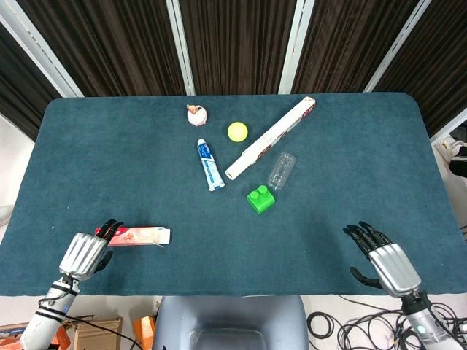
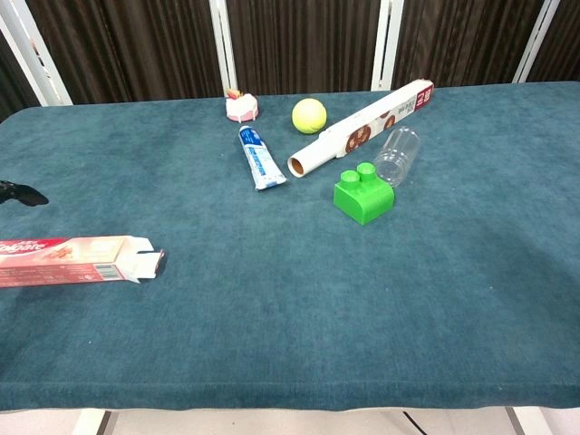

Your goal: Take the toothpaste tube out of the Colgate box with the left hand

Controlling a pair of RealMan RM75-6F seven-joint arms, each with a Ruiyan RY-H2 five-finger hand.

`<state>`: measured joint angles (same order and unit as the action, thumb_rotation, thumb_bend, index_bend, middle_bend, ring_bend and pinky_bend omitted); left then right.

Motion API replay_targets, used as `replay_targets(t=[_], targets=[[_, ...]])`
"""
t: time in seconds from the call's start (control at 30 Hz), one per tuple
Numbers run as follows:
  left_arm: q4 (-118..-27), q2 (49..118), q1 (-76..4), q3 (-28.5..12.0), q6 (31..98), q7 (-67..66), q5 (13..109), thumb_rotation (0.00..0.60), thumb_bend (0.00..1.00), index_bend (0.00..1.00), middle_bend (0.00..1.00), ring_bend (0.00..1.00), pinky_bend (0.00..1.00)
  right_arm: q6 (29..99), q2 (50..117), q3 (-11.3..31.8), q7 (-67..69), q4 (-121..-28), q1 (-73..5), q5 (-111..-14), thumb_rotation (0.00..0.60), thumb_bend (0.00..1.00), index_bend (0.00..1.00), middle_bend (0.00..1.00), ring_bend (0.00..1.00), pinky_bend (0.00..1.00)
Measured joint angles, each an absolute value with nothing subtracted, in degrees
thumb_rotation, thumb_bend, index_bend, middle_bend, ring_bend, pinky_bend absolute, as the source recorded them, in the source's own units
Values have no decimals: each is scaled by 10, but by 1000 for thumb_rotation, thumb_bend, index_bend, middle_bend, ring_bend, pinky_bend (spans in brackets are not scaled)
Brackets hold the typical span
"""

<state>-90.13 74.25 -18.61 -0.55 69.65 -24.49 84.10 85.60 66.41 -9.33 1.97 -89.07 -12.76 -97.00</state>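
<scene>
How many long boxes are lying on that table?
2: the Colgate box near the table's front-left by the left hand, and a long white box lying diagonally toward the back.
</scene>
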Motion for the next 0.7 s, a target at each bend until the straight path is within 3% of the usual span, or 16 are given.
replay_targets(t=[0.7], targets=[[-883, 755, -247, -36, 563, -332, 647, 600, 378, 80, 149, 931, 935, 848, 669, -92, -13, -883, -103, -1003, 600, 237, 137, 124, 63, 271]])
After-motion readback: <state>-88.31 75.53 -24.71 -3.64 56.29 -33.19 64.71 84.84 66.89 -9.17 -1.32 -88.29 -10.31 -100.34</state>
